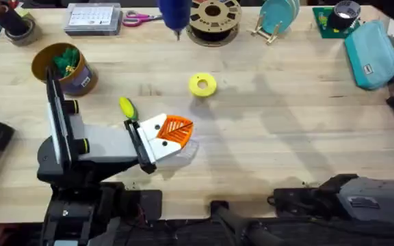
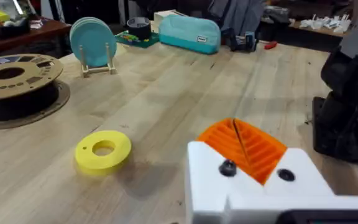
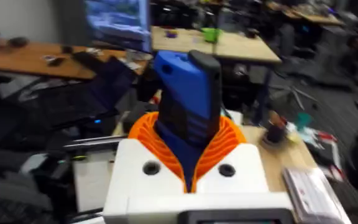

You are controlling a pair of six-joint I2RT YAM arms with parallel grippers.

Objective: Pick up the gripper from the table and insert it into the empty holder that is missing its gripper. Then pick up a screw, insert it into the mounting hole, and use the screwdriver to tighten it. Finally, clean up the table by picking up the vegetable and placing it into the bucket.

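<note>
The blue electric screwdriver (image 3: 188, 87) was pinched between the orange ribbed pads (image 3: 143, 138) of the right gripper (image 3: 188, 146), body upright, with the pads bearing on its upper to middle part. In the overhead view it (image 1: 174, 14) showed above the far edge of the table (image 1: 286, 116), just beside the brown filament spool (image 1: 214, 19), bit pointing down.

I judged the tool rigid, smooth-cased and top-heavy in this hold. A grip on the mid-barrel would limit swing. The thin bit should not take side load.

The left gripper (image 2: 236, 140) rested low over the table with its two orange pads pressed together on nothing. I could see dark fasteners in both white blocks.

The yellow toy vegetable (image 1: 126, 107) lay on the table just beside the left gripper (image 1: 176, 130), between it and the bucket (image 1: 81, 82). I judged it light and rounded, likely to roll, so best gripped across its middle. The yellow ring (image 1: 202, 84) lay farther out.
</note>
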